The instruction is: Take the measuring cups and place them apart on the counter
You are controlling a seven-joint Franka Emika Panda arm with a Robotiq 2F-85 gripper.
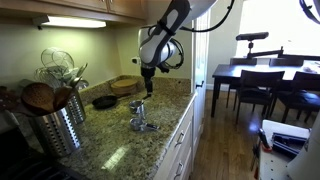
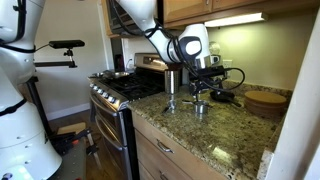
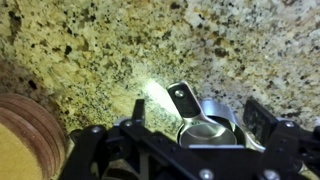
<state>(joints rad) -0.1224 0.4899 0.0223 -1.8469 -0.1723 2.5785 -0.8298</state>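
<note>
The black two-fingered gripper (image 1: pixel 147 93) hangs above the small shiny silver metal measuring cups (image 1: pixel 143 122) with its jaws spread and empty. In the wrist view the jaws stand either side of the cluster, and one flat handle points away from them. The cups sit on the speckled beige-and-brown granite surface (image 1: pixel 115 150) toward its front edge, between the large ribbed steel utensil canister (image 1: pixel 60 128) and the round wooden bowl (image 1: pixel 126 85). The step in hand looks like the first pick. To do it well, descend straight, close on one cup's handle or rim alone, and lift slowly. Slick metal may slip, or drag neighbouring cups along.
</note>
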